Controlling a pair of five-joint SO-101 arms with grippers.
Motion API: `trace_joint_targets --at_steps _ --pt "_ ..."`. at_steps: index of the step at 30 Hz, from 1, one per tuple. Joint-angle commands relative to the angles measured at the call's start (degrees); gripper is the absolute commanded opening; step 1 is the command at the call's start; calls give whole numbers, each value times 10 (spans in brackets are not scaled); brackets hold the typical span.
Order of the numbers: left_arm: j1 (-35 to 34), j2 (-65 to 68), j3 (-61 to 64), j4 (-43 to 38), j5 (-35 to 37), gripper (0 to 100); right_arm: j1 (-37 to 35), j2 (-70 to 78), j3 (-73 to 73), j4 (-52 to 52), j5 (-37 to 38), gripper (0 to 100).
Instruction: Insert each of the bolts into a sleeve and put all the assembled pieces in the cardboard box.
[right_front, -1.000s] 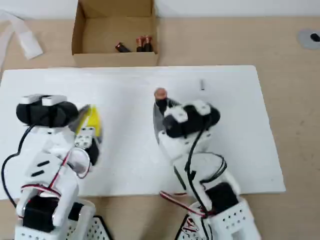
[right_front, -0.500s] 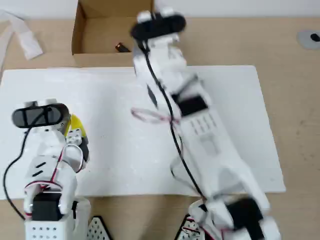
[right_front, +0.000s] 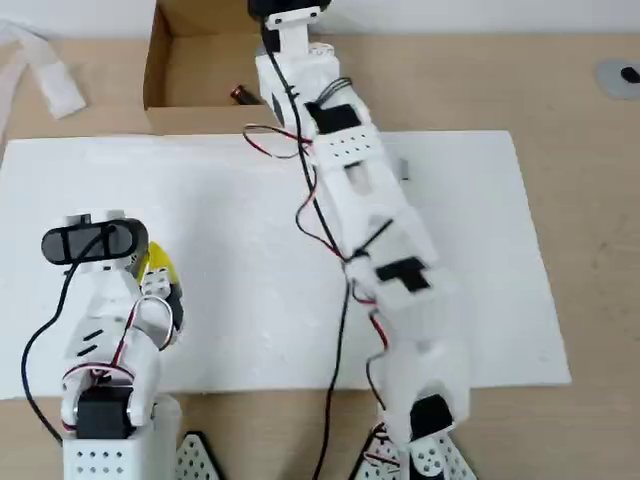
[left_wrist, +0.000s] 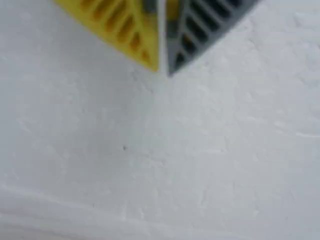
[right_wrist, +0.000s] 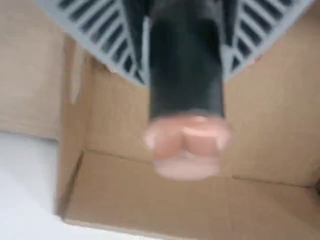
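Left gripper (left_wrist: 162, 67): tips pressed together, holding nothing, over white mat (right_front: 230, 250), left part.
Cardboard box (right_front: 155, 70): open-topped, beyond mat's far edge.
Right gripper (right_wrist: 184, 75): clamped on black sleeve (right_wrist: 185, 60) inside box walls.
Axis: along the fingers, copper bolt head (right_wrist: 186, 145) pointing at box floor.

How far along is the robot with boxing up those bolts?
Done: at least one dark, copper-tipped assembled piece lies in the brown cardboard box. In hand: the right tool grips a black sleeve with a copper-coloured bolt inside, hanging over the box. Remaining: dropping it in. The left tool is shut and empty over the white board.
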Motion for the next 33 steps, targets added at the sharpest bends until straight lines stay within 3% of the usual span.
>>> trace_joint_targets --at_steps 1,12,20,26,28,33 --pt "-6 -5 -2 -12 -3 3 -8 67 -168 -16 -4 9" --pt "-4 -5 -1 -11 -3 3 -17 317 -451 -15 -1 10" --pt "-3 -5 28 -15 -3 3 -24 369 -472 -18 2 12" --pt "-7 -6 18 -12 -2 2 -41 371 -443 -15 95 13" --pt "-5 -6 5 -11 -2 2 -44 373 -429 -3 117 43" --pt "-7 -6 -11 -11 -2 3 -46 372 -422 57 121 246"
